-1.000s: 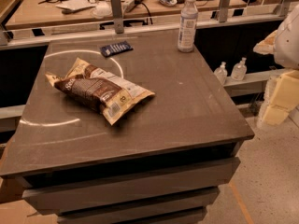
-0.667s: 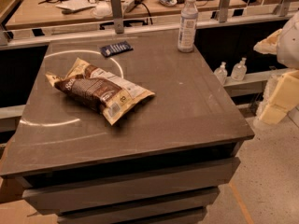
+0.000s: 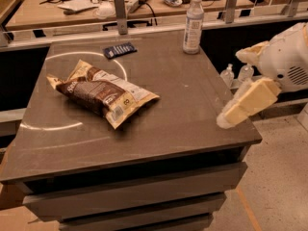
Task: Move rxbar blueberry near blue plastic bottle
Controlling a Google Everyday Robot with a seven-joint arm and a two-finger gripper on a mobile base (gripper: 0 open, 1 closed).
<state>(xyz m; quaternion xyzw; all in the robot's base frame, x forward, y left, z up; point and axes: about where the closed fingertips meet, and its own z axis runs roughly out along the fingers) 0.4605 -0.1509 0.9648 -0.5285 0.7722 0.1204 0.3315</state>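
A square table (image 3: pixel 192 114) with a slightly glossy, dark grey-brown top fills the scene; pale arcs of reflected light curve over its left half, and stacked slab-like tiers sit beneath it. Off its right edge hangs the robot's rounded white arm (image 3: pixel 288 57), and its cream, blocky gripper (image 3: pixel 243 107) slants down toward the table's right front corner, touching none of the items. How far the gripper is open cannot be told from this angle, and nothing is seen in its grasp.

One large chip bag (image 3: pixel 103 93), crinkled brown-and-cream foil, lies flat on the left half of the top. One blue plastic bottle (image 3: pixel 193 23), tall, slim and clear with a white cap and a pale label, stands upright at the far right edge. Two small squat clear bottles (image 3: pixel 227 75) sit side by side below table level, just beyond the right side.

The rxbar blueberry (image 3: pixel 120 50), a single flat, dark navy rectangle with pale lettering, lies near the far edge, well apart from the bottle and left of it.
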